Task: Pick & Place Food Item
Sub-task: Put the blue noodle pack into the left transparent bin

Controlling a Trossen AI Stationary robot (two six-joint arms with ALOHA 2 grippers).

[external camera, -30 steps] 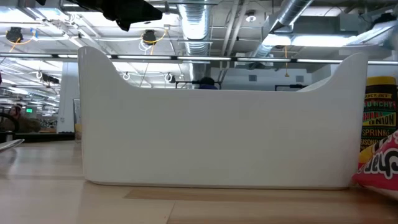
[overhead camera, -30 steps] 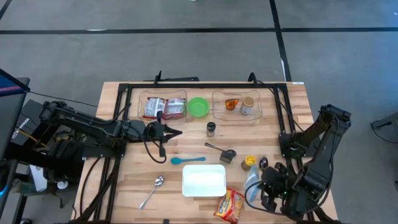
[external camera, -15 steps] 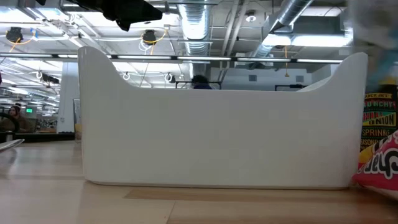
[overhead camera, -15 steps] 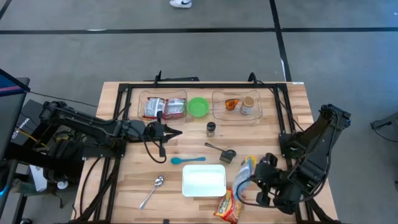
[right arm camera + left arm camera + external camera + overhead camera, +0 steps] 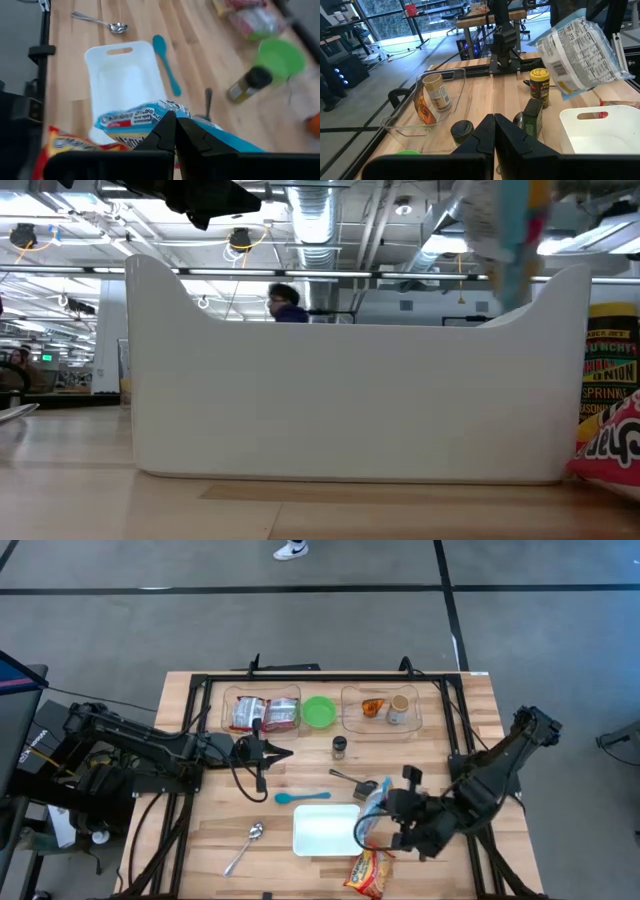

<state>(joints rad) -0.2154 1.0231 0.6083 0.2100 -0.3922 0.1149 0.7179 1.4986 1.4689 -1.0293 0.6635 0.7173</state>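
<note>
Right claw (image 5: 383,823) clamped on a snack bag (image 5: 373,812), held above the white bin's (image 5: 325,830) 3 o'clock rim. Noodle packet (image 5: 369,871) at the bin's 5 o'clock, measuring spoon (image 5: 355,784) at 1 o'clock. Left claw (image 5: 283,752) closed, empty, over the worktop (image 5: 215,825).

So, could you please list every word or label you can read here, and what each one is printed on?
"SPRING" and "ONION": yellow canister, low view; its other lines are too blurred.
Held snack bag, shut right gripper: dense print, too small.
Red-and-yellow packet: lettering unreadable.
Jar labels in the clear tray: unreadable.
</note>
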